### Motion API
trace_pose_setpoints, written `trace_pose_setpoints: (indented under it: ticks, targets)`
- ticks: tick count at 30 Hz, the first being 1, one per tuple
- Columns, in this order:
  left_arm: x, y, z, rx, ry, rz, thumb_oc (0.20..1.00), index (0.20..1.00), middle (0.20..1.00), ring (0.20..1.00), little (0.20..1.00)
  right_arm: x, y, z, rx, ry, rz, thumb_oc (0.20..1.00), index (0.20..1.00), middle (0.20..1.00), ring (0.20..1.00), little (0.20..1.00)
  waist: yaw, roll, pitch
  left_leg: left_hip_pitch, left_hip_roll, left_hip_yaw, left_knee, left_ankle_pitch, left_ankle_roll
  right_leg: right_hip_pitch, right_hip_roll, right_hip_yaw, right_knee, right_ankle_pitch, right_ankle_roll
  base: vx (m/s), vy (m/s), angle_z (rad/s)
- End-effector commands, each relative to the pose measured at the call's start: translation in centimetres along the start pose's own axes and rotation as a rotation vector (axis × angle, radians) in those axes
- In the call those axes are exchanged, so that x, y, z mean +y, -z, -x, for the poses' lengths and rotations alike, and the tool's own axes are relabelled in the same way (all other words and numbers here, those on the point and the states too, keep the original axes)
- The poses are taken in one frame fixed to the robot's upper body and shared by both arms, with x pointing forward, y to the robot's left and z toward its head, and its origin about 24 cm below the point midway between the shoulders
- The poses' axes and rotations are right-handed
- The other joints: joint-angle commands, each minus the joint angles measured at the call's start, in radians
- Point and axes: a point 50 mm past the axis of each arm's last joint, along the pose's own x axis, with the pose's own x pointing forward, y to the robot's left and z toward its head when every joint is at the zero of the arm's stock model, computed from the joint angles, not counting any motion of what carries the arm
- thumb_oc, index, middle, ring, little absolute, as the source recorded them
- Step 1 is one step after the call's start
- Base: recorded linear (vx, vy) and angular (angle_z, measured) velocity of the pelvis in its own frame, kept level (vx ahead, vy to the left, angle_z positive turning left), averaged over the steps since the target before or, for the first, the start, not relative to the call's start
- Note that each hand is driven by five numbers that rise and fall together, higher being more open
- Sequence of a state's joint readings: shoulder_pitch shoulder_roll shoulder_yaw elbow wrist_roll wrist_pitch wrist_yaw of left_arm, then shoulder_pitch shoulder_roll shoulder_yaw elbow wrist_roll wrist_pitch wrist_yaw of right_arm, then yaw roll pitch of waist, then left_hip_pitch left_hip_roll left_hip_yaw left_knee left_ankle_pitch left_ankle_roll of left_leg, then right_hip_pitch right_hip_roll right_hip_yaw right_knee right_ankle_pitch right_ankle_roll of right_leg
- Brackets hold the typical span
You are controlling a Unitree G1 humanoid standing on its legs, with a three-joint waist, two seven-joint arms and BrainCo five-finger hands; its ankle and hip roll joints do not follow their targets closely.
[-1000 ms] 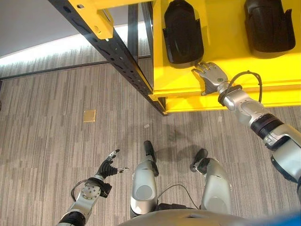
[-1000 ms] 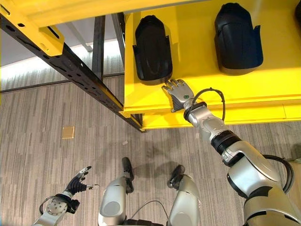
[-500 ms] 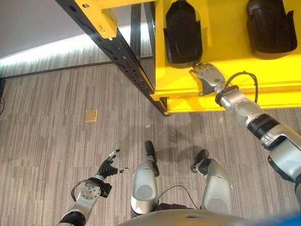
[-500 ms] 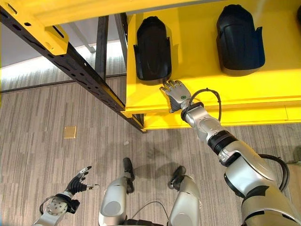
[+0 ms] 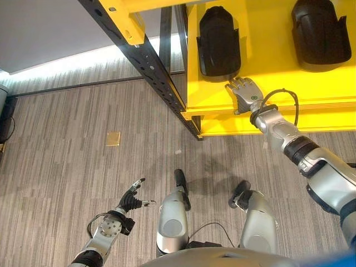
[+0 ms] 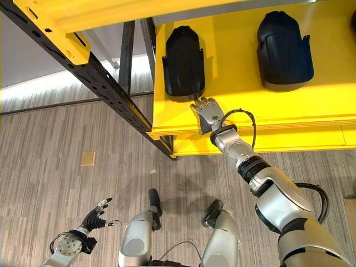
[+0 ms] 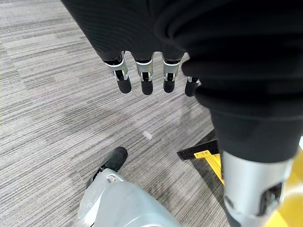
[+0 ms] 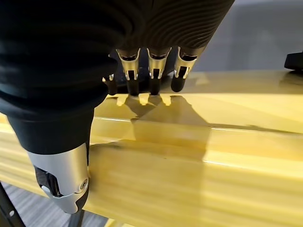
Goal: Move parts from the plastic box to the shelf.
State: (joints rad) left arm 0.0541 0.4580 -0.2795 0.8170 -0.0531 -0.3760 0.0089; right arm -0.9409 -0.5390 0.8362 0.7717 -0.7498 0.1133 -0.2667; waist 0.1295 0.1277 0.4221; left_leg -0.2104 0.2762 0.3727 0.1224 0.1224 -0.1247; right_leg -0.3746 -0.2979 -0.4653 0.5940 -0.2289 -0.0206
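On the yellow shelf (image 5: 267, 89), just before the left black part (image 5: 218, 41), the right hand (image 5: 245, 93) rests with fingers straight, holding nothing.

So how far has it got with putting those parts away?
Two black parts, one nearer the shelf's end and another, already lie on the yellow shelf. The right hand rests open beside the first, holding nothing. The left hand hangs open over the floor. What is left cannot be judged from here.
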Motion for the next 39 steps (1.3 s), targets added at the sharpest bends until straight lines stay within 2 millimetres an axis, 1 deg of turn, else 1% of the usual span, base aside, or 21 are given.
trace_pose_setpoints:
  ticks: [1,8,10,11,12,14,15,16,20,21,26,27,28,29,30,31,33,35,36,37,39]
  targets:
    - [1.3,-0.7,-0.3,-0.034,-0.022,-0.053,1.0,1.0,1.0,1.0,1.0,2.4,1.6,0.5,0.164,-0.098,-0.069,1.0,1.0,1.0,1.0,1.0,0.038,-0.036,0.029,0.019,0.036,0.006,0.047,-0.081,-0.011,0.028,-0.058,0.045,-0.036,0.02,0.147,0.0,0.0,0.0]
    - [1.1,-0.6,-0.4,-0.03,-0.044,-0.005,1.0,1.0,1.0,1.0,1.0,4.9,3.6,2.7,0.337,-0.101,-0.244,1.0,1.0,1.0,1.0,1.0,0.006,-0.047,0.029,0.034,0.039,0.021,0.038,-0.081,-0.013,0.041,-0.042,0.057,-0.058,0.024,0.145,0.0,0.032,0.01]
    - [1.4,-0.3,-0.1,-0.018,-0.084,0.037,1.0,1.0,1.0,1.0,1.0,6.4,4.2,4.8,0.352,-0.117,-0.321,1.0,1.0,1.0,1.0,1.0,-0.029,-0.064,0.029,0.047,0.045,0.037,0.032,-0.082,-0.015,0.051,-0.024,0.071,-0.078,0.025,0.143,0.0,0.064,-0.03]
    - [1.5,-0.3,0.0,-0.016,-0.091,0.046,1.0,1.0,1.0,1.0,1.0,6.6,4.3,5.2,0.356,-0.12,-0.331,1.0,1.0,1.0,1.0,1.0,-0.034,-0.066,0.03,0.049,0.045,0.039,0.032,-0.082,-0.015,0.053,-0.021,0.074,-0.081,0.025,0.142,-0.01,0.047,-0.07]
    - [1.7,0.0,0.3,-0.011,-0.117,0.069,1.0,1.0,1.0,1.0,1.0,7.4,4.5,6.7,0.358,-0.13,-0.362,1.0,1.0,1.0,1.0,1.0,-0.053,-0.075,0.029,0.06,0.047,0.047,0.026,-0.082,-0.015,0.063,-0.012,0.082,-0.092,0.025,0.141,0.0,0.029,-0.11]
    - [1.9,0.3,0.6,-0.006,-0.136,0.088,1.0,1.0,1.0,1.0,1.0,7.9,4.6,7.8,0.348,-0.136,-0.387,1.0,1.0,1.0,1.0,1.0,-0.064,-0.082,0.025,0.068,0.049,0.055,0.023,-0.081,-0.014,0.07,-0.004,0.087,-0.101,0.027,0.141,-0.01,0.016,-0.15]
    - [2.2,0.7,1.1,0.003,-0.164,0.12,1.0,1.0,1.0,1.0,1.0,8.2,4.6,9.4,0.32,-0.144,-0.407,1.0,1.0,1.0,1.0,1.0,-0.082,-0.094,0.02,0.082,0.049,0.065,0.017,-0.082,-0.013,0.085,0.005,0.09,-0.115,0.028,0.141,0.0,0.012,-0.14]
    - [2.4,1.1,1.7,0.009,-0.193,0.162,1.0,1.0,1.0,1.0,1.0,8.3,4.3,10.9,0.294,-0.16,-0.424,1.0,1.0,1.0,1.0,1.0,-0.097,-0.105,0.011,0.098,0.05,0.074,0.01,-0.08,-0.012,0.1,0.014,0.093,-0.128,0.028,0.141,0.02,0.011,-0.1]
    - [3.2,1.4,2.5,-0.002,-0.268,0.318,1.0,1.0,1.0,1.0,1.0,8.0,3.8,14.0,0.232,-0.21,-0.507,1.0,1.0,1.0,1.0,1.0,-0.128,-0.132,-0.015,0.141,0.051,0.09,-0.006,-0.08,-0.014,0.154,0.044,0.101,-0.178,0.031,0.137,0.03,0.001,-0.26]
    - [3.6,1.8,3.1,-0.01,-0.3,0.466,1.0,1.0,1.0,1.0,1.0,7.3,3.4,15.2,0.182,-0.229,-0.557,1.0,1.0,1.0,1.0,1.0,-0.141,-0.147,-0.036,0.161,0.053,0.092,-0.014,-0.076,-0.017,0.185,0.061,0.107,-0.207,0.035,0.135,0.04,-0.015,-0.26]
    - [3.4,2.1,4.0,-0.069,-0.293,0.661,1.0,1.0,1.0,1.0,1.0,6.4,2.8,16.9,0.126,-0.24,-0.663,1.0,1.0,1.0,1.0,1.0,-0.15,-0.172,-0.073,0.186,0.056,0.086,-0.026,-0.07,-0.02,0.229,0.081,0.116,-0.252,0.047,0.136,0.02,-0.019,-0.24]
    - [3.1,1.8,4.1,-0.111,-0.274,0.729,1.0,1.0,1.0,1.0,1.0,6.2,2.4,17.4,0.105,-0.237,-0.752,1.0,1.0,1.0,1.0,1.0,-0.152,-0.18,-0.087,0.195,0.057,0.085,-0.03,-0.068,-0.02,0.244,0.085,0.118,-0.267,0.053,0.137,0.04,0.007,-0.15]
    - [2.7,1.0,4.2,-0.162,-0.246,0.791,1.0,1.0,1.0,1.0,1.0,5.4,1.8,18.0,0.056,-0.221,-0.939,1.0,1.0,1.0,1.0,1.0,-0.155,-0.191,-0.114,0.206,0.057,0.076,-0.043,-0.06,-0.022,0.268,0.09,0.124,-0.298,0.068,0.139,0.05,0.021,-0.07]
    - [2.4,0.4,4.0,-0.195,-0.235,0.831,1.0,1.0,1.0,1.0,1.0,5.3,1.3,18.4,0.036,-0.243,-1.103,1.0,1.0,1.0,1.0,1.0,-0.157,-0.198,-0.136,0.215,0.057,0.075,-0.051,-0.055,-0.025,0.287,0.092,0.125,-0.325,0.083,0.141,0.06,0.049,0.02]
    - [1.8,-0.1,3.8,-0.193,-0.208,0.869,1.0,1.0,1.0,1.0,1.0,5.7,0.9,18.8,0.053,-0.271,-1.274,1.0,1.0,1.0,1.0,1.0,-0.158,-0.2,-0.152,0.224,0.056,0.073,-0.062,-0.049,-0.026,0.302,0.09,0.125,-0.346,0.098,0.145,0.03,0.101,-0.03]
    - [0.9,-0.7,3.5,-0.2,-0.168,0.939,1.0,1.0,1.0,1.0,1.0,6.7,0.4,19.5,0.095,-0.259,-1.525,1.0,1.0,1.0,1.0,1.0,-0.159,-0.2,-0.174,0.242,0.056,0.075,-0.079,-0.039,-0.029,0.325,0.079,0.125,-0.379,0.123,0.153,0.01,0.115,-0.04]
    - [0.1,-1.4,3.5,-0.21,-0.102,0.997,1.0,1.0,1.0,1.0,1.0,8.2,0.1,20.5,0.169,-0.227,-1.709,1.0,1.0,1.0,1.0,1.0,-0.164,-0.196,-0.194,0.268,0.051,0.086,-0.099,-0.036,-0.025,0.349,0.053,0.124,-0.415,0.158,0.17,-0.02,0.102,-0.05]
    - [0.4,-2.3,3.7,-0.27,-0.082,0.999,1.0,1.0,1.0,1.0,1.0,8.7,-0.4,21.0,0.17,-0.207,-1.797,1.0,1.0,1.0,1.0,1.0,-0.165,-0.189,-0.206,0.292,0.044,0.094,-0.116,-0.035,-0.02,0.364,0.031,0.125,-0.438,0.186,0.187,-0.04,0.072,-0.03]
    - [0.3,-2.6,3.7,-0.269,-0.047,0.987,1.0,1.0,1.0,1.0,1.0,9.2,-0.9,21.0,0.169,-0.249,-1.861,1.0,1.0,1.0,1.0,1.0,-0.165,-0.185,-0.21,0.302,0.04,0.099,-0.123,-0.035,-0.017,0.372,0.023,0.123,-0.448,0.197,0.194,-0.04,0.062,-0.09]
    - [0.5,-3.4,3.7,-0.304,0.0,0.934,1.0,1.0,1.0,1.0,1.0,10.0,-2.0,21.4,0.155,-0.309,-2.011,1.0,1.0,1.0,1.0,1.0,-0.162,-0.179,-0.219,0.318,0.037,0.103,-0.131,-0.034,-0.013,0.387,0.009,0.116,-0.467,0.216,0.204,-0.04,0.048,-0.08]
    - [0.8,-3.9,3.8,-0.311,0.033,0.917,1.0,1.0,1.0,1.0,1.0,10.6,-2.6,21.5,0.157,-0.309,-2.092,1.0,1.0,1.0,1.0,1.0,-0.16,-0.175,-0.23,0.333,0.033,0.108,-0.14,-0.033,-0.01,0.404,0.001,0.111,-0.487,0.232,0.211,-0.03,0.024,0.04]
